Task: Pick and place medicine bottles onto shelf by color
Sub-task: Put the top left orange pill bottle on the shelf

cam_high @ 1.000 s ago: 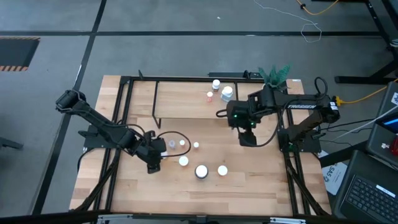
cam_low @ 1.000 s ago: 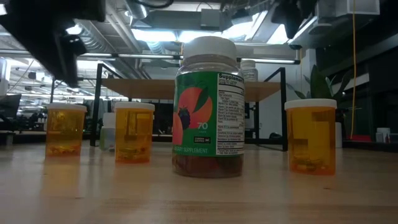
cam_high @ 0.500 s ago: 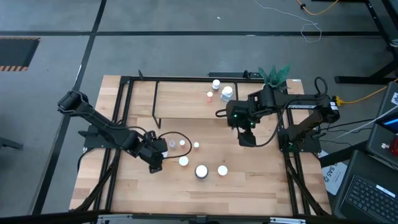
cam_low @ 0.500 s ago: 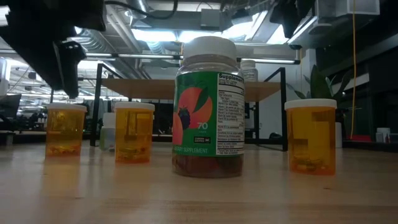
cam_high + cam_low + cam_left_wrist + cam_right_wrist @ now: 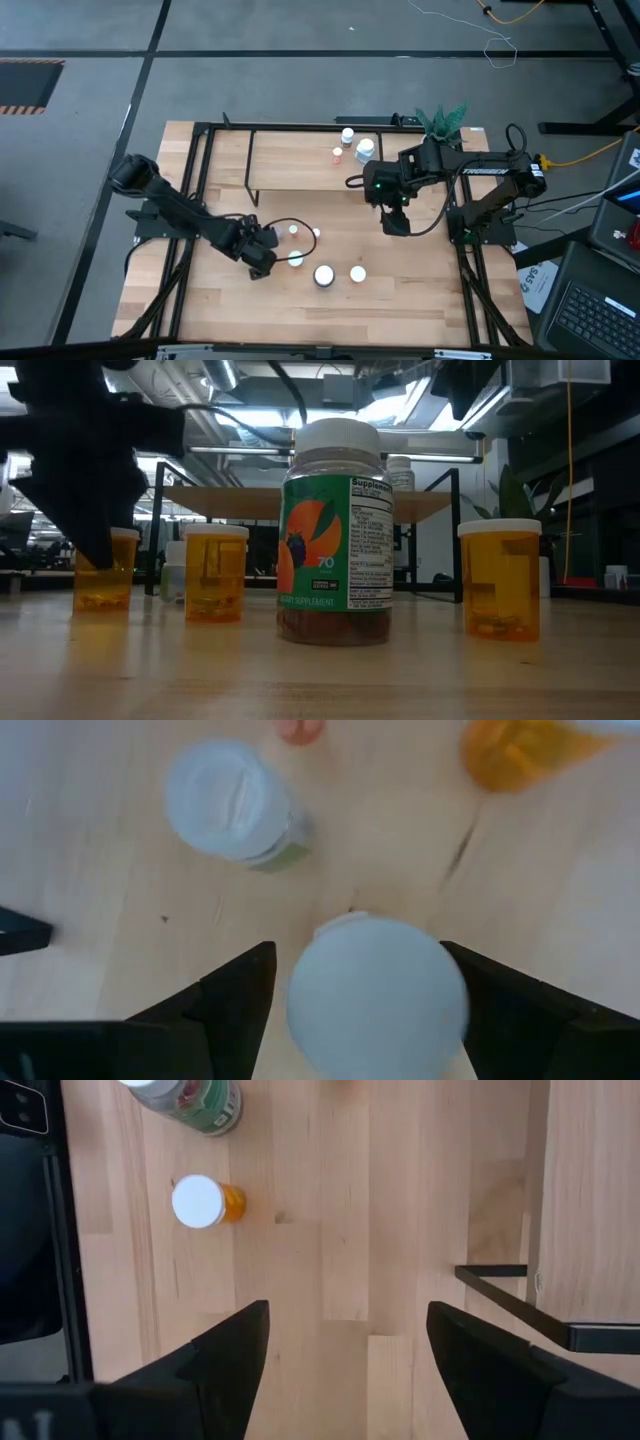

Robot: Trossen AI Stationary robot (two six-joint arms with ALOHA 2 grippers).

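Note:
Several white-capped medicine bottles stand on the table: a large green-labelled one (image 5: 324,275) (image 5: 335,530), orange ones (image 5: 358,272) (image 5: 500,580) (image 5: 215,575), and small ones (image 5: 294,229) (image 5: 315,233). Three more (image 5: 347,135) (image 5: 337,154) (image 5: 365,150) stand on the light-wood shelf (image 5: 295,160). My left gripper (image 5: 265,262) (image 5: 358,952) is open, low over the table, pointing down. Its fingers stand on either side of the white cap (image 5: 378,995) of the leftmost orange bottle (image 5: 100,575); I cannot tell whether they touch it. My right gripper (image 5: 395,222) (image 5: 345,1370) is open and empty above the table's right middle.
A potted green plant (image 5: 443,120) stands at the far right corner beside the shelf. A clear bottle (image 5: 225,800) and an orange one (image 5: 520,750) stand just beyond my left fingers. A black cable (image 5: 285,215) loops over the table by the left arm.
My left gripper has gone down. It now stands around the leftmost orange bottle, where before it hung above and to the left of it. The bottles have stayed in place.

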